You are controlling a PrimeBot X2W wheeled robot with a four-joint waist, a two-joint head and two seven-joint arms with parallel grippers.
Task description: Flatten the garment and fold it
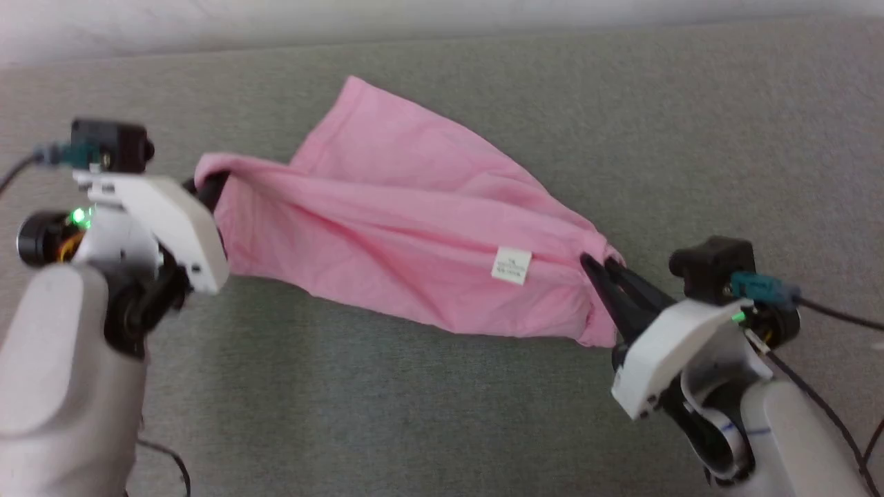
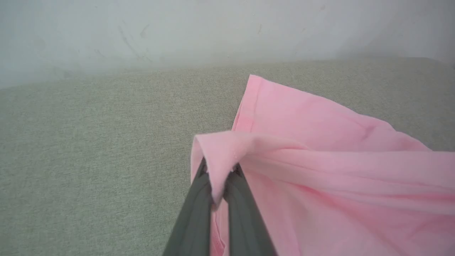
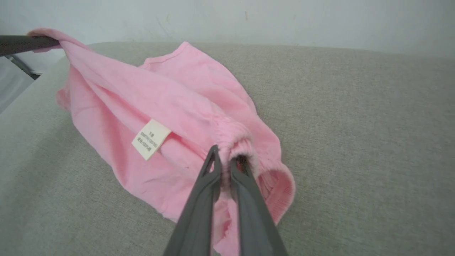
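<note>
The light pink garment (image 1: 407, 235) hangs stretched between my two grippers above the grey cloth surface, sagging in soft folds, its far corner resting on the surface. A small white tag (image 1: 512, 266) shows near its right end. My left gripper (image 1: 207, 190) is shut on the garment's left edge (image 2: 220, 149). My right gripper (image 1: 601, 266) is shut on the gathered elastic edge (image 3: 233, 140) at the right end. In the right wrist view the tag (image 3: 151, 138) hangs left of my fingers (image 3: 202, 199), and the left gripper's finger (image 3: 25, 42) shows at the upper left.
A grey fabric surface (image 1: 442, 414) spreads under the garment and ends at a pale wall (image 1: 207, 21) behind. Dark cables (image 1: 829, 310) run from the right wrist, and others trail near the left arm (image 1: 173, 462).
</note>
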